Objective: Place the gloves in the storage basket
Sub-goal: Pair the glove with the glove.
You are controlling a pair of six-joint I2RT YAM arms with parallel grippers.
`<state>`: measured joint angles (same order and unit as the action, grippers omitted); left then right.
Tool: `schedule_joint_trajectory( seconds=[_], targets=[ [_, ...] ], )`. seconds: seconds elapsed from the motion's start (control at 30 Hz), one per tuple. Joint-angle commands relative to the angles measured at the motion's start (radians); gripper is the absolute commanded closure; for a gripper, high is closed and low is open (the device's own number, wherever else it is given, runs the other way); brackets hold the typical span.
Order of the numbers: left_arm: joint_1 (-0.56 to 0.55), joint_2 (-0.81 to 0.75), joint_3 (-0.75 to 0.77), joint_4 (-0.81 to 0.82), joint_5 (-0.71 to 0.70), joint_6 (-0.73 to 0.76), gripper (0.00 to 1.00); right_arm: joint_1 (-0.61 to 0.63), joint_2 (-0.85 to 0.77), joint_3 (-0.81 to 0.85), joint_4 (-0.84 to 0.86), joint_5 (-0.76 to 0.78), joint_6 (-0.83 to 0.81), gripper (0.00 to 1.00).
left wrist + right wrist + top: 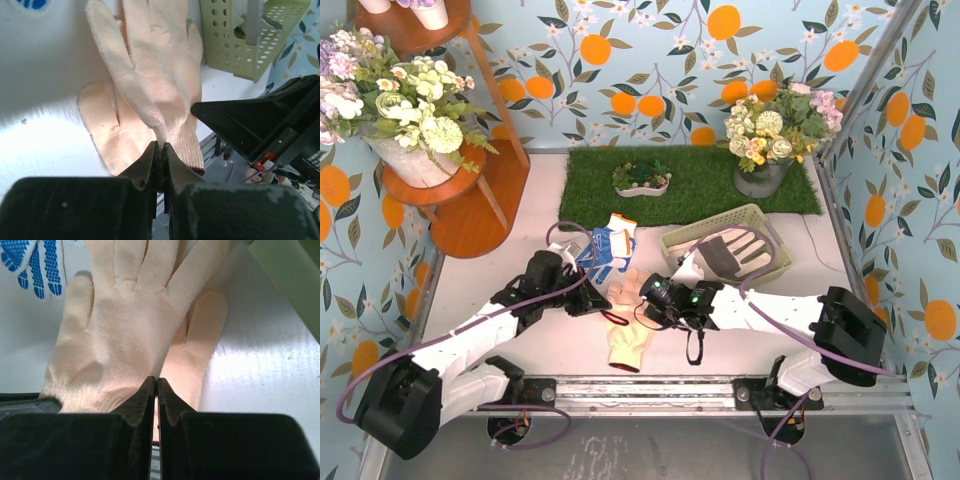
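Two peach-tan gloves lie stacked on the white table, the upper one [628,340] [150,75] [125,330] over the lower one [107,135] [202,335]. My left gripper [607,304] [161,143] is shut on a pinched fold of the upper glove near its cuff. From the other side, my right gripper [643,298] [156,379] is shut on that glove's edge. A blue-and-white glove [610,245] [35,265] lies just beyond them. The pale green storage basket [682,238] [235,50] stands to the right with a grey-and-cream glove [725,255] inside.
A green grass mat [690,185] lies behind, carrying a small white dish of plants [642,180] and a flower pot [765,150]. A wooden stand with flowers [430,150] is at the left. Patterned walls enclose the table.
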<state>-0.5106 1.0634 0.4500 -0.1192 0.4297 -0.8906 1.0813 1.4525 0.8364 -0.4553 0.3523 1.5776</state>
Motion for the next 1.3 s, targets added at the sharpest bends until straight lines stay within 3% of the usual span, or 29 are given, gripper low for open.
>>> schedule_joint_trajectory(
  seconds=[0.0, 0.17, 0.3, 0.43, 0.57, 0.8, 1.07, 1.27],
  targets=[
    [0.004, -0.055, 0.0, -0.005, 0.067, -0.029, 0.98, 0.011, -0.024, 0.037, -0.113, 0.048, -0.116, 1.0],
    [0.003, -0.07, -0.057, -0.004, 0.107, -0.039, 0.91, 0.028, -0.004, 0.039, -0.047, -0.015, -0.241, 1.0],
    [0.003, -0.077, -0.059, -0.004, 0.133, -0.028, 0.68, 0.041, 0.02, 0.039, -0.032, -0.032, -0.277, 1.0],
    [0.003, -0.082, -0.052, -0.007, 0.119, -0.023, 0.55, 0.052, 0.033, 0.027, -0.018, -0.052, -0.286, 1.0],
    [0.003, -0.074, -0.039, -0.041, 0.072, 0.001, 0.53, 0.06, 0.027, 0.01, -0.012, -0.063, -0.282, 1.0],
    [0.003, -0.011, -0.051, -0.007, 0.108, 0.013, 0.53, 0.065, -0.014, -0.01, 0.017, -0.086, -0.288, 1.0],
    [0.003, 0.052, -0.093, 0.097, 0.152, -0.011, 0.63, 0.065, -0.009, -0.013, 0.032, -0.093, -0.288, 1.0],
    [0.002, 0.111, -0.101, 0.111, 0.155, 0.016, 0.61, 0.066, -0.01, -0.019, 0.038, -0.092, -0.283, 1.0]
  ],
)
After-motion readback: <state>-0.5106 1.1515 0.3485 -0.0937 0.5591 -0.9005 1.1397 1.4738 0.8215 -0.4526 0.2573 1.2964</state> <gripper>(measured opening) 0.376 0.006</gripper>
